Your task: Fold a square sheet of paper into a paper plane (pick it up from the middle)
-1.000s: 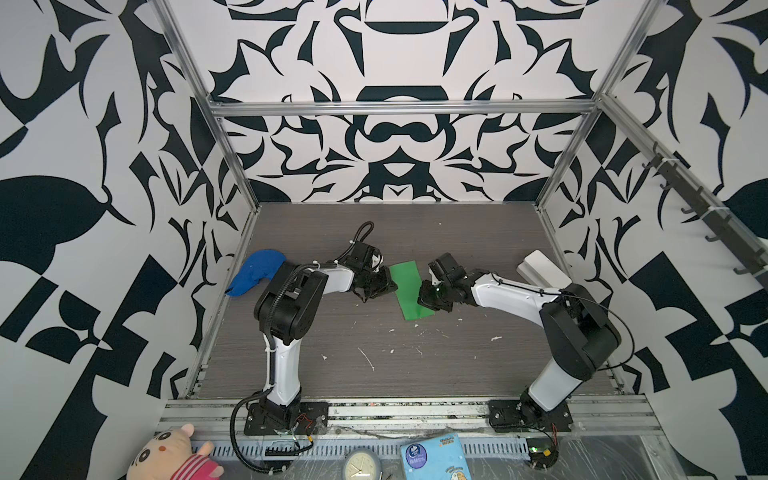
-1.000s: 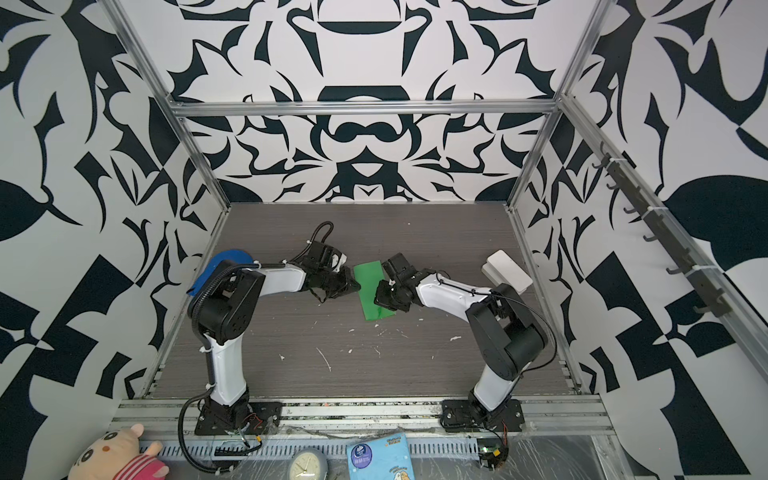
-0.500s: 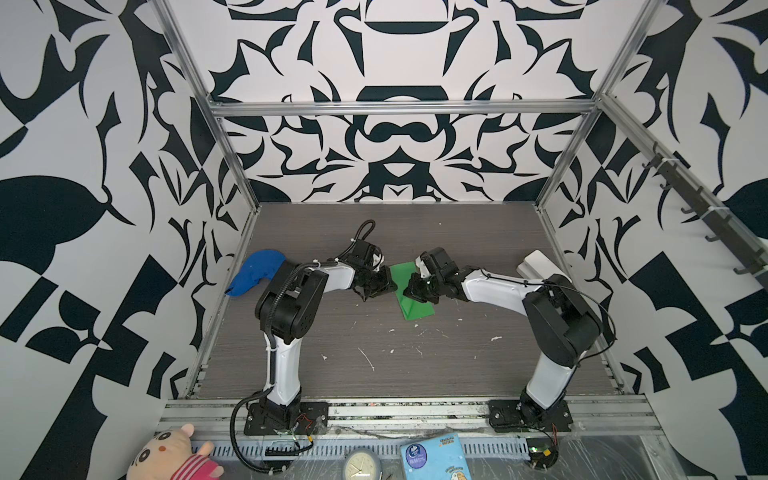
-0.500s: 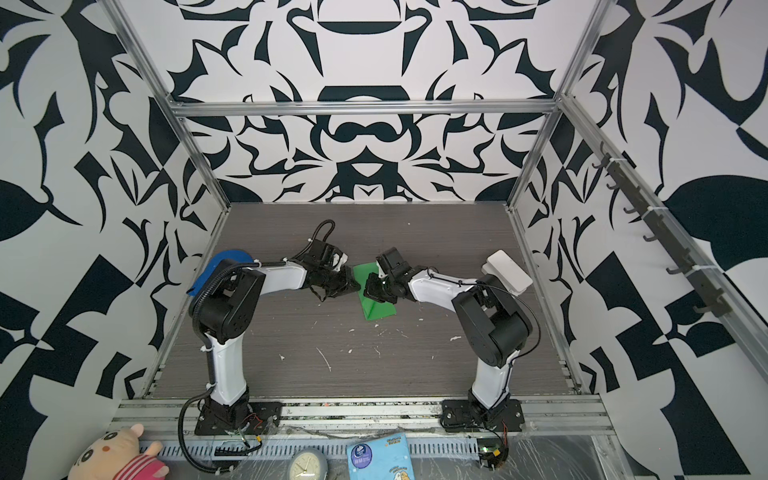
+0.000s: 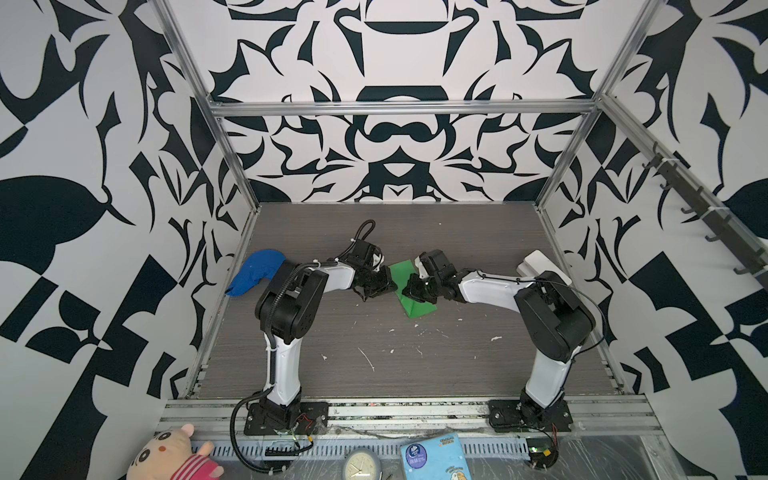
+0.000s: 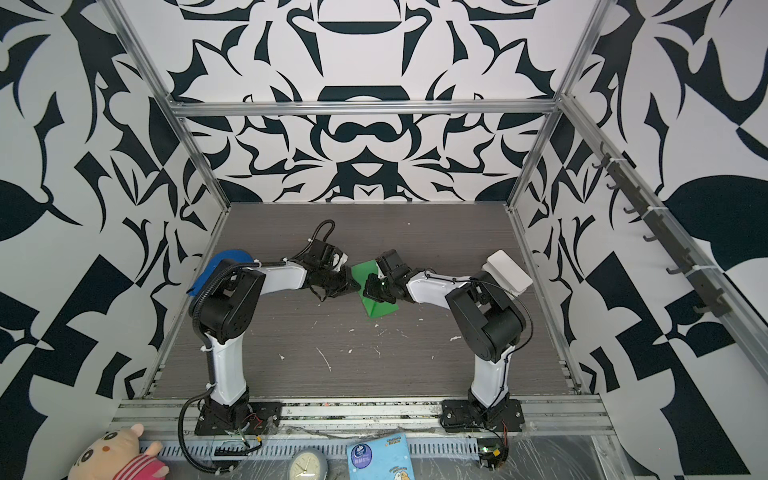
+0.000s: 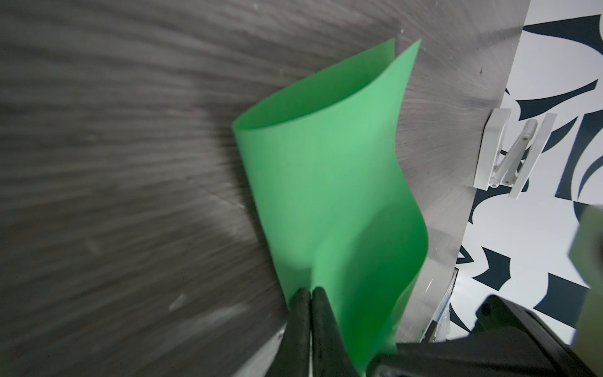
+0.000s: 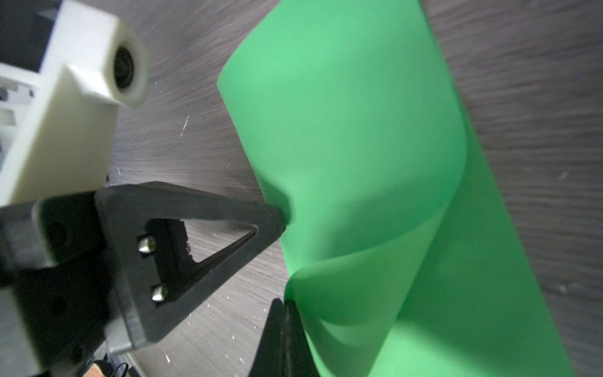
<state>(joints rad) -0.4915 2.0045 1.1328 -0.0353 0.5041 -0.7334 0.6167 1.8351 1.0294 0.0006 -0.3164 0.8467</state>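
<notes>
The square sheet of paper (image 5: 417,308) (image 6: 380,307) is bright green and lies mid-table between both arms, bent over on itself in a loose curl rather than flat. My left gripper (image 5: 388,284) (image 6: 353,284) is shut on the sheet's left edge; in the left wrist view the paper (image 7: 326,182) rises from the closed tips (image 7: 311,290). My right gripper (image 5: 409,291) (image 6: 371,291) is shut on another edge, held over the sheet. In the right wrist view the paper (image 8: 352,130) curls away from its tips (image 8: 284,302), and the left gripper's fingers (image 8: 261,225) touch the sheet's side. No paper plane shape shows.
A blue cloth cap (image 5: 255,272) lies by the left wall. A white box (image 5: 540,266) (image 7: 502,153) sits at the right wall. White scraps (image 5: 368,359) dot the grey table in front. A plush toy (image 5: 170,457), a clock and a blue pack lie beyond the front rail.
My right gripper has moved left toward the left gripper, carrying its edge of the paper over the sheet, which now curls. The left gripper has stayed in place.
</notes>
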